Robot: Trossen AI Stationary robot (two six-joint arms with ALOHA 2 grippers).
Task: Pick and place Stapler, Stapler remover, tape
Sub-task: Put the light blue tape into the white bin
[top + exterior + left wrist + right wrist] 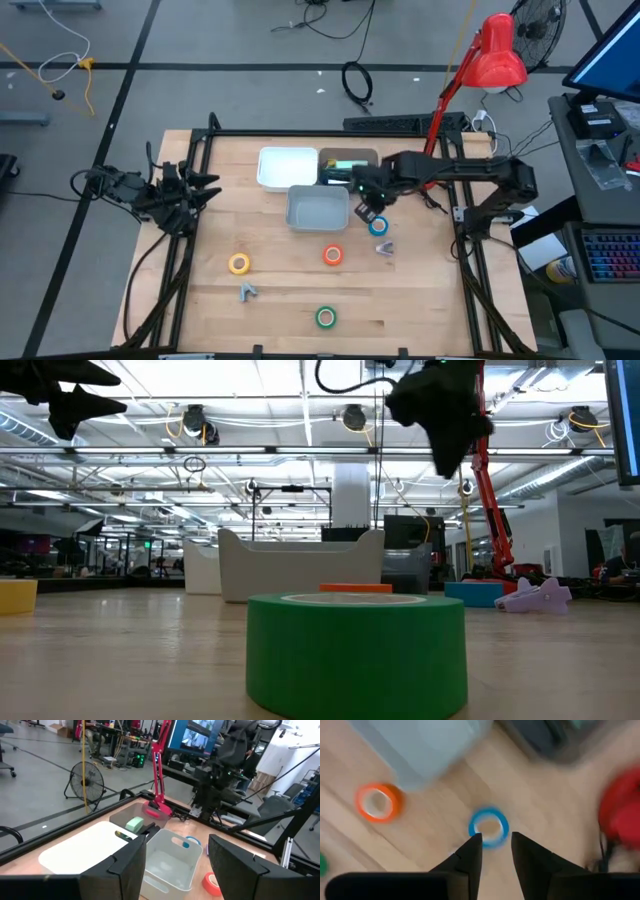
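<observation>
1. The green tape roll (326,317) is lying flat nearest the table's front edge, well apart from both arms.
2. A small grey item (247,291) is lying on the wooden table (420,300) just behind and left of the green roll; what it is cannot be told.
3. The yellow tape roll (239,264) is lying flat on the left side, and the orange-red tape roll (333,255) is lying near the middle.
4. A small lilac item (384,247) is resting just right of the orange-red roll.
5. The right gripper (494,845) is hovering directly above the blue tape roll (489,827), fingers apart with a narrow gap, gripping nothing.
6. A grey bin (318,208) is sitting just left of the blue roll, touching a white tray (287,167) behind it.
7. A darker tray (348,165) holding a pale green item is sitting beside the white tray.
8. The left gripper (176,862) is waiting raised at the table's left edge, fingers standing wide, holding nothing.
9. A red desk lamp (497,52) is standing inside the far right corner.
</observation>
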